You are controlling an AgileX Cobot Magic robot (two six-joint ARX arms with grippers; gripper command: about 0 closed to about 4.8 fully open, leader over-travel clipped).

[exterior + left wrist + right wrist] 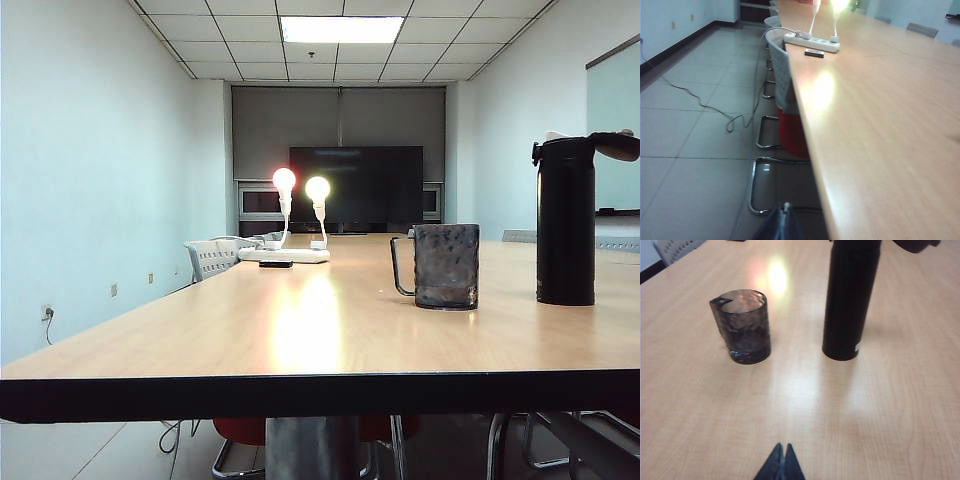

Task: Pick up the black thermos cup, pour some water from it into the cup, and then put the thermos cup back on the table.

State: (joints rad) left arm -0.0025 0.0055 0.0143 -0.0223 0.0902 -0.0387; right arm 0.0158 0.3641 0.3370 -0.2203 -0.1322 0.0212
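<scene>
On table point(250, 330): thermos point(566, 220), cup point(446, 265), upright.

Left pincer point(785, 220) shut, off table point(880, 125) edge, above floor point(695, 145).

Black thermos cup point(847, 300): top and flip lid cut by right wrist frame edge. Left pincer point(785, 220) and right pincer point(782, 465): only closed tips visible, bodies cropped. Neither arm seen in exterior view. Small dark object point(814, 53) beside power strip point(811, 42): too blurred to identify.

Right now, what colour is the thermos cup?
Matte black thermos cup, clearest in the right wrist view.
</scene>
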